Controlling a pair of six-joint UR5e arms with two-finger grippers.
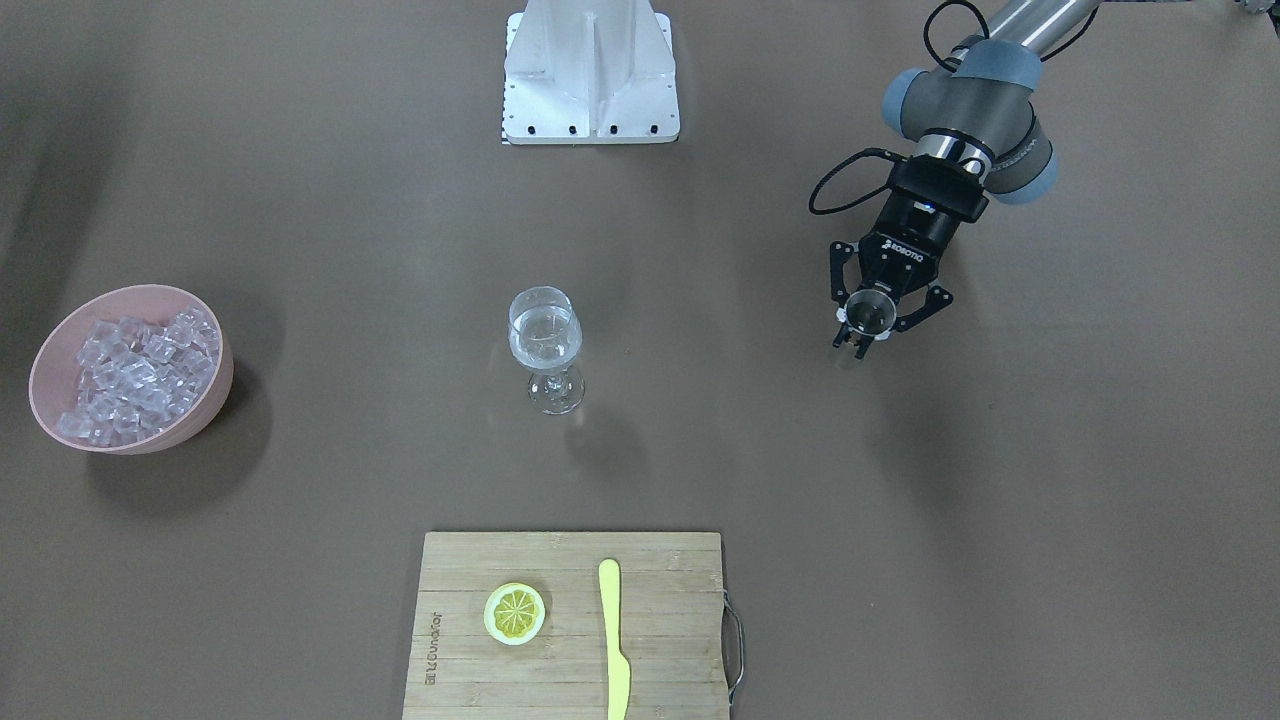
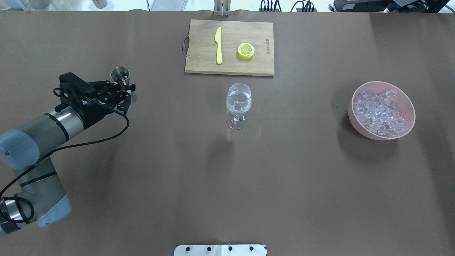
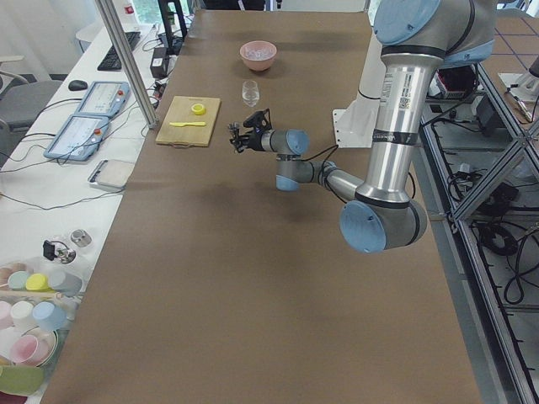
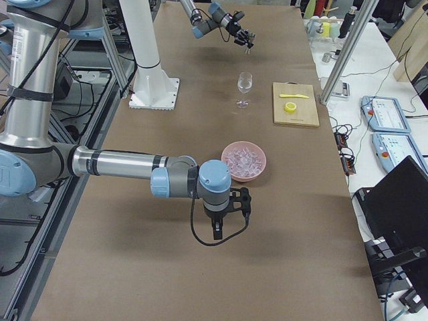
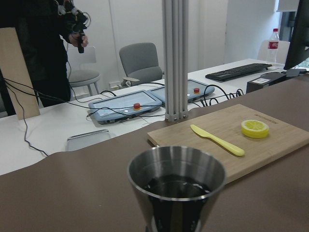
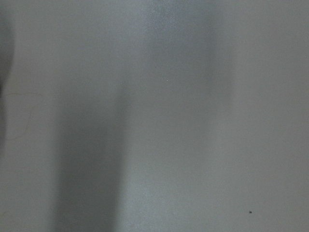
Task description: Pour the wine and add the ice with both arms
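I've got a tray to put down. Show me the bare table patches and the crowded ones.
Bare: the wide stretch between the wine glass and the base block; the gap between glass and pink bowl; the gap between glass and left hand, which grips a steel cup. Crowded: the cutting board, taken by knife and lemon slice.

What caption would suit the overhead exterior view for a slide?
The left hand holds a steel cup, apart from the stemmed glass at centre; ice fills a pink bowl.
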